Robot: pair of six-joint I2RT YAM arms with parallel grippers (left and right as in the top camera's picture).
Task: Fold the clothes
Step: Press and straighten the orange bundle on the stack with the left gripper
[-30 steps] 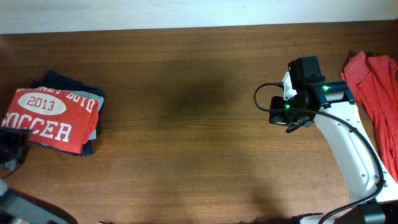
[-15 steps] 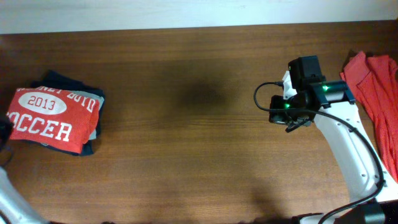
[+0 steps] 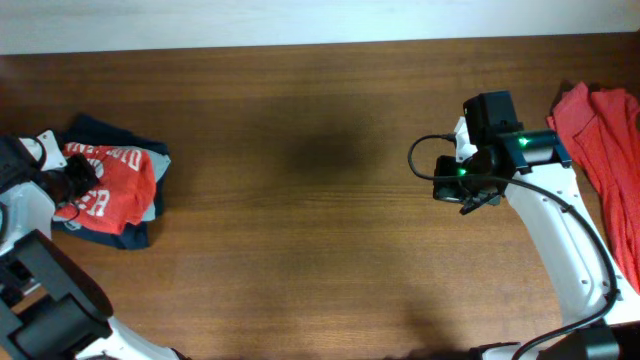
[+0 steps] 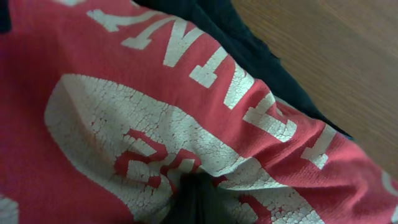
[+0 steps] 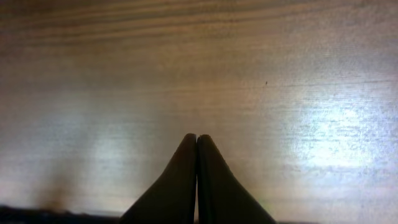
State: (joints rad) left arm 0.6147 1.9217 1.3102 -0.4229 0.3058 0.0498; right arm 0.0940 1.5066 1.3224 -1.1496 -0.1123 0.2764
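Overhead: shirt (image 3: 122,186) near table (image 3: 300,240) edge (left)

Right arm (image 3: 555,240) comes up from the near right edge, white link angled toward the far side, wrist bent over with green lights on. Right gripper (image 5: 197,142) points straight down, fingers pressed flat together. Left arm (image 3: 18,212) sits at the far left edge, and the left gripper (image 4: 194,188) is closed too, tips together.
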